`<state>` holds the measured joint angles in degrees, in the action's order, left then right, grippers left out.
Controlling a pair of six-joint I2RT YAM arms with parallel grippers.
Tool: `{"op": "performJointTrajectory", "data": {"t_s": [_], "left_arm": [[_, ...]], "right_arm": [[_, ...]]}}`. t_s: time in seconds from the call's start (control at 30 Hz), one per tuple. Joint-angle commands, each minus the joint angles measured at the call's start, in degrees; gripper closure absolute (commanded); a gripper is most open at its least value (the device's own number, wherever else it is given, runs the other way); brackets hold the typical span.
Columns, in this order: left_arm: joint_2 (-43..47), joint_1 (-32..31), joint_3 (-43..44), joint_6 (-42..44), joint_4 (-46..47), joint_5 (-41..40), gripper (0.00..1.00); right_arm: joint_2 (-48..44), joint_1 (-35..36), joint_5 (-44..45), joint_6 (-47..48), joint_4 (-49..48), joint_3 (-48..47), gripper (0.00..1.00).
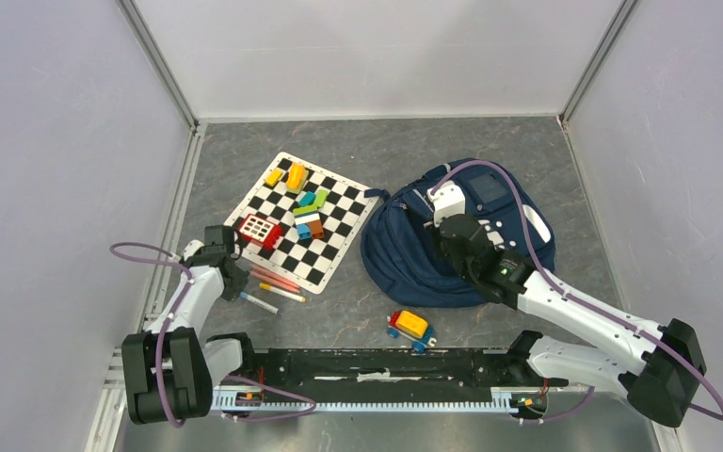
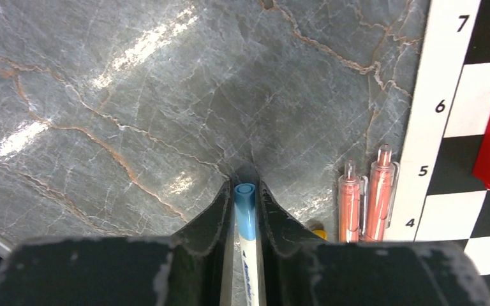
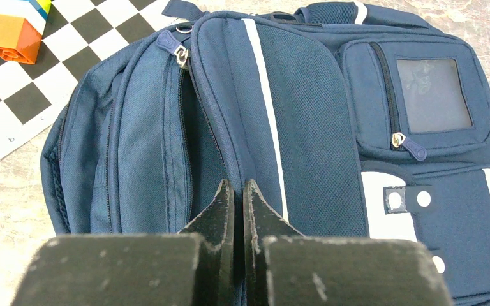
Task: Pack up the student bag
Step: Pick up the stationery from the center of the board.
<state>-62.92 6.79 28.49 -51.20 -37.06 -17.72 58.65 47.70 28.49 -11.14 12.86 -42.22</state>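
Note:
The student bag lies flat at centre right, navy with a pale stripe; it fills the right wrist view. My right gripper rests on its top, jaws nearly together with a fold of navy fabric between them, beside a zip. My left gripper points down at the table left of the chessboard mat. Its jaws are closed round the blue-capped end of a white pen, which trails along the table towards the lower right.
A chessboard mat carries coloured blocks and a red toy. Two pink pens and a yellow pen lie beside the white one. A toy car sits near the front rail. White walls enclose the table.

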Motion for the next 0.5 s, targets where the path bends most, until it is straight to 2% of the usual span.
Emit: {"op": "performJointTrajectory", "data": {"t_s": [0.0, 0.3, 0.47], "left_arm": [[-0.6, 0.2, -1.4, 1.4, 2.7, 1.8, 0.84], [10.9, 0.2, 7.2, 9.5, -4.7, 2.9, 0.95], [15.2, -0.8, 11.2, 10.4, -6.7, 11.1, 0.98]], "right_arm": [[-2.0, -0.5, 1.2, -0.5, -2.3, 0.4, 1.0], [-2.7, -0.5, 0.0, 1.5, -1.4, -2.5, 1.0], [-2.6, -0.5, -1.5, 3.4, -0.6, -5.1, 1.0]]}}
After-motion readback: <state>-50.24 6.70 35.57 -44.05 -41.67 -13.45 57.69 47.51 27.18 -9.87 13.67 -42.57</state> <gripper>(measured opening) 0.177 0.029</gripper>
